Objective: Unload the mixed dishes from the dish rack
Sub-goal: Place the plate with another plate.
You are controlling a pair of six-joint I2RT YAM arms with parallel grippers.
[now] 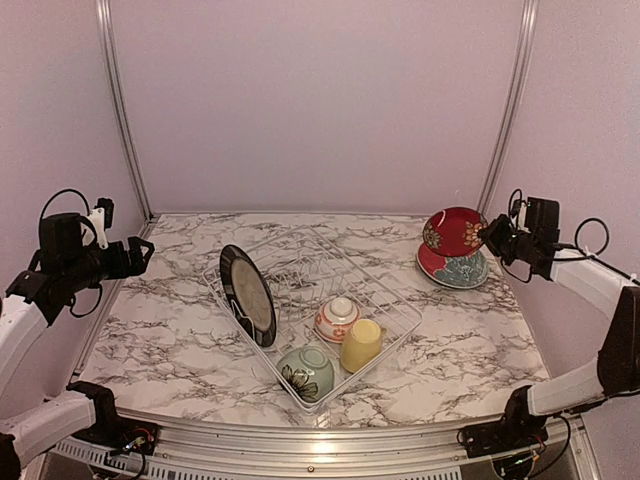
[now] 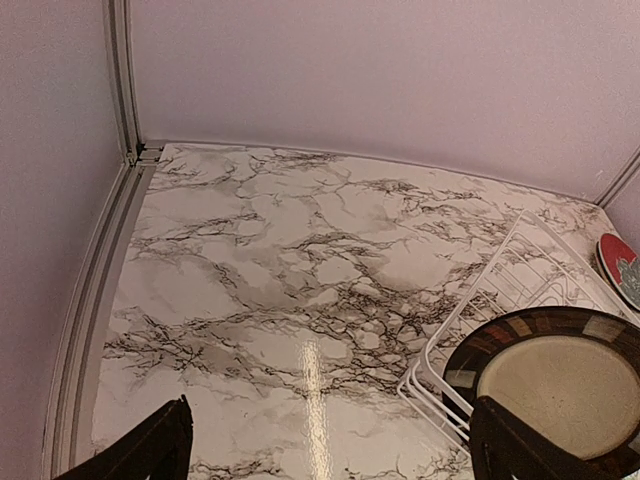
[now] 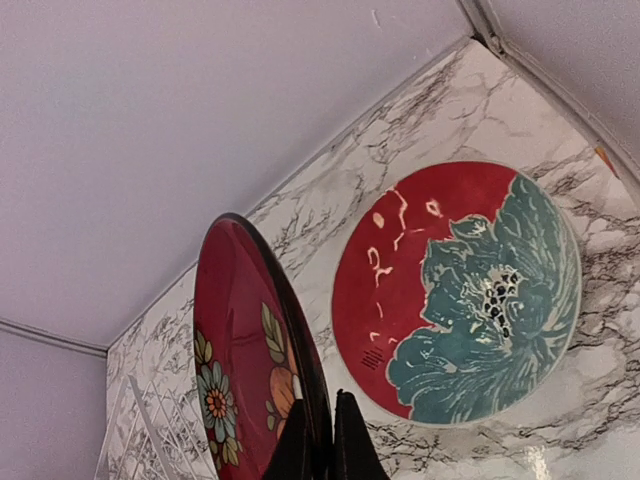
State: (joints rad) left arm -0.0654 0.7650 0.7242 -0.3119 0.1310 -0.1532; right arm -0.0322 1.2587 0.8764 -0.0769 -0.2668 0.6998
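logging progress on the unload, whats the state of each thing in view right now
dish rack: on the table, partly loaded
black-rimmed plate: on edge in the rack
small red-patterned bowl: in rack, upside down
green flowered bowl: in rack, tipped
yellow cup: in rack, tilted
red-and-teal plate: flat on the table
red flowered plate: on edge, held over red-and-teal plate
right tool: shut on red flowered plate
left tool: open, empty
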